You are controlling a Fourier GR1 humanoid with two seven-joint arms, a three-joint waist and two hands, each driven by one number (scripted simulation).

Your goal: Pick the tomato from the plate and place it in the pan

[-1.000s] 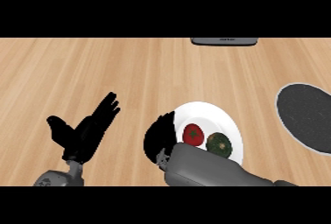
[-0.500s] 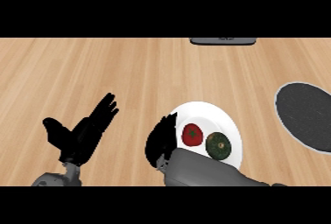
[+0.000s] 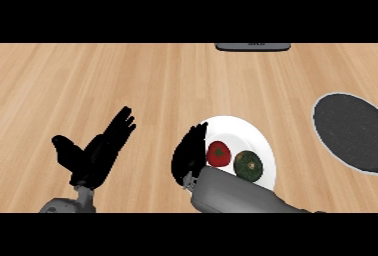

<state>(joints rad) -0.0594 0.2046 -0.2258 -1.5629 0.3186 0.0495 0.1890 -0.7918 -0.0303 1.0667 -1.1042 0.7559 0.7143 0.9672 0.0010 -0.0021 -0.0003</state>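
Little has moved since a second ago: the right hand (image 3: 190, 152) stays at the 9 o'clock rim of the plate (image 3: 238, 127), its fingers straight and pressed together, pointing toward 12 o'clock and curled round nothing. Its grey forearm (image 3: 236, 196) comes in from 5 o'clock and covers the plate's lower edge. The tomato (image 3: 218, 153) still lies on the plate, just beside the hand at its 3 o'clock. Whether the fingers touch it cannot be told.

At 4 o'clock from the tomato, close against it, lies one dark green round fruit (image 3: 248, 164). So the plate carries two things, one red and one green.

The left hand (image 3: 96, 150) rests well apart at 9 o'clock from the right hand, open, with the fingers spread toward 1 o'clock and the thumb out toward 10 o'clock.

One dark round pan (image 3: 351, 132) sits at 2 o'clock from the plate, apart from it and cut by the view's right edge. One flat dark object (image 3: 252, 46) shows at 12 o'clock on the far edge.

All of it rests on a light wooden counter (image 3: 111, 80) with grain running front to back, which fills the view.
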